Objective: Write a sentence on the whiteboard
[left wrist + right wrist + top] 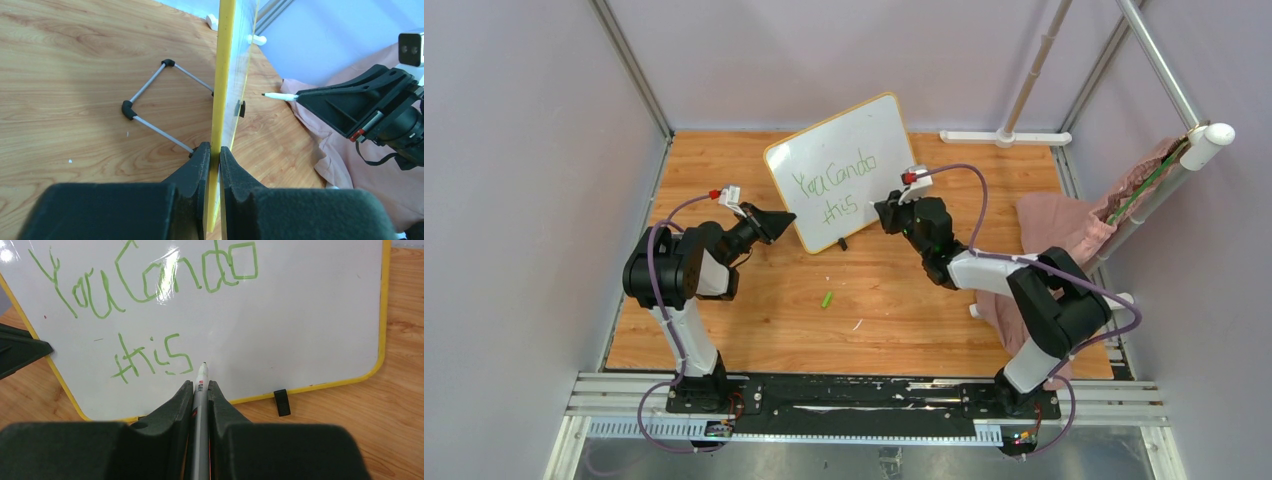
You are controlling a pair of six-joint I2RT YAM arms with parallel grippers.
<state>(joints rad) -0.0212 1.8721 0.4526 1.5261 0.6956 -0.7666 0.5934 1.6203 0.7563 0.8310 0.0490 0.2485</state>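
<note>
Glossy, smooth white on whiteboard (300, 315), glare at upper left; yellow plastic-looking rim (383, 315). Wood-grain desk (904, 300), smooth, faint sheen. Matt black plastic on left end effector (215, 150) and right end effector (200, 385). Smooth grey plastic marker (201, 407). Soft, wrinkled pink cloth (1054, 225) at right.

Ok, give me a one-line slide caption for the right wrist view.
Right end effector grips a marker, tip aimed at the whiteboard beside the green sentence.

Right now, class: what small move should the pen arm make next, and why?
Probably ease the right gripper and pen back from the whiteboard: the sentence looks finished, the tip hangs just off the surface past the last letter, while the left gripper clamps its edge.
</note>
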